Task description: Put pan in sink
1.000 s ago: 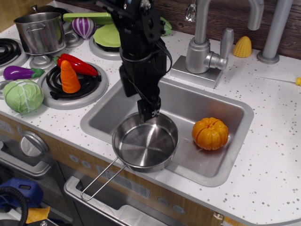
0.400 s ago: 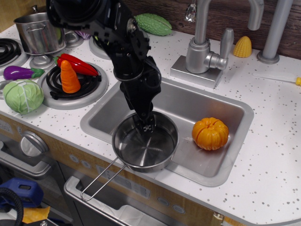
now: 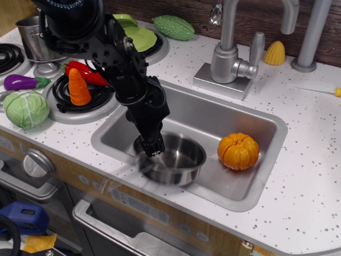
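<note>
The pan [image 3: 180, 158], a shallow shiny steel one, sits low in the front left of the sink [image 3: 213, 118] and is blurred by motion. Its wire handle is a faint smear over the sink's front rim [image 3: 113, 184]. My black gripper [image 3: 151, 150] reaches down from the upper left and is shut on the pan's left rim. The fingertips are partly lost against the pan's wall. An orange pumpkin [image 3: 238, 151] lies in the sink to the right of the pan, apart from it.
The faucet [image 3: 233, 50] stands behind the sink. On the stove at left are a carrot [image 3: 79, 87], a red pepper [image 3: 85, 72], a cabbage [image 3: 25, 108], an eggplant [image 3: 21, 82] and a lidded pot [image 3: 33, 37]. A green gourd [image 3: 173, 26] and a corn piece [image 3: 275, 53] lie at the back.
The pan has shifted from the sink's front rim to the right and down into the basin, its handle swinging. My gripper went from the pan's far rim to its left rim, the arm leaning left.
</note>
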`<state>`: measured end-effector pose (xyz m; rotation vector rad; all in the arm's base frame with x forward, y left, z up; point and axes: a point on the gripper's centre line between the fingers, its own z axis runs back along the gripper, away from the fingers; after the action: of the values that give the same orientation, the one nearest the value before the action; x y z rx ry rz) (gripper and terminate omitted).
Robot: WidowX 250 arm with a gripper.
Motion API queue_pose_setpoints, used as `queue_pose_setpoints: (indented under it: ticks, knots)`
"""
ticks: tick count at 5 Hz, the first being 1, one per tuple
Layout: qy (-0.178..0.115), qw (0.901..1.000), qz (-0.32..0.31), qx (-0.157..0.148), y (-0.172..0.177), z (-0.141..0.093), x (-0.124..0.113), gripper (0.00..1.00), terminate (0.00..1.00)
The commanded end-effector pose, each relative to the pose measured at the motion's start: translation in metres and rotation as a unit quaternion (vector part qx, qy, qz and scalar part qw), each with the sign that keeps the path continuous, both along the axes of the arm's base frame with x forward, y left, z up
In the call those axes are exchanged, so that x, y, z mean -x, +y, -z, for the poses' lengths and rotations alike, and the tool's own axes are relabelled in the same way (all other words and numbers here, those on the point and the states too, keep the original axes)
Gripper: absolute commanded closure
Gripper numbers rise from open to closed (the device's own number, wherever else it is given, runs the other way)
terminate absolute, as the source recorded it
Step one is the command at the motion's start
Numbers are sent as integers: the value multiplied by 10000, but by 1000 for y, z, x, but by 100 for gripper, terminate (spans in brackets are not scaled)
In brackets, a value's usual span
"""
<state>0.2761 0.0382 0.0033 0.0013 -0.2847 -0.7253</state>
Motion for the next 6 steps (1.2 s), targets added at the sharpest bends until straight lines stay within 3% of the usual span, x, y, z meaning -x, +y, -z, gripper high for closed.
queue_pose_setpoints:
  ticks: [1,4,5,6]
  knots:
    - [-42,10000,-47,24,5,-10,-3,100,0]
    - [120,9998,-171,77,11,-26,-12,100,0]
    - [12,9997,-254,-52,14,-34,-21,100,0]
    - [-315,9990,-259,-192,21,-35,-35,100,0]
